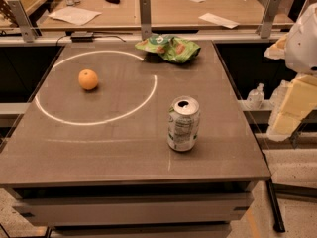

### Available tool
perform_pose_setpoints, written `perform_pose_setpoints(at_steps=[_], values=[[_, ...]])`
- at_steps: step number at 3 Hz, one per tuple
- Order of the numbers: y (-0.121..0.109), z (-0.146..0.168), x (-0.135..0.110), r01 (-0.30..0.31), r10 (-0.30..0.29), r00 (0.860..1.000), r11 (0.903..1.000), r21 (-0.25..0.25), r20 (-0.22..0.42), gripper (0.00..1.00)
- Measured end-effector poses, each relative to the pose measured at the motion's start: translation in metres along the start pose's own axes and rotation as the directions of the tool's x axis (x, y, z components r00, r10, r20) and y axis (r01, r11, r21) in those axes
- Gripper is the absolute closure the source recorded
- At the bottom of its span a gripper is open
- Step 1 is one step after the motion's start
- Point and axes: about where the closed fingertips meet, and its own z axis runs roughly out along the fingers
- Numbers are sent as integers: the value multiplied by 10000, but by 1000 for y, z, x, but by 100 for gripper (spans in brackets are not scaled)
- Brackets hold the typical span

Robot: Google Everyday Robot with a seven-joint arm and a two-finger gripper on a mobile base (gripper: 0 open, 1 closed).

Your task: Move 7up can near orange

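The 7up can [183, 123] stands upright on the grey table [99, 152], right of centre and toward the front, with its white label facing me and its top opened. The orange [88, 79] rests on the table's left half, inside a ring of light, well apart from the can. My open white and pale yellow gripper shows at the right edge, beside the table and away from both things.
A crumpled green snack bag [169, 47] lies at the table's back edge. Behind it a rail with metal posts [145, 18] fronts a wooden desk with papers [74, 15]. A small bottle [255, 96] sits off the right side.
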Motion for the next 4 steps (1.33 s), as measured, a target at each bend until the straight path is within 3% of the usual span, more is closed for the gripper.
perform_pose_setpoints(at_steps=[1, 2, 3, 4], values=[[0, 0, 0, 0, 0, 10000, 10000, 0, 0, 0], [-1, -2, 2, -385, 389, 9975, 9992, -87, 596, 0], [-8, 0, 17, -898, 943, 9744, 9955, -314, 2043, 0], [-8, 16, 31, -1088, 1222, 9182, 9924, -567, 3769, 0]])
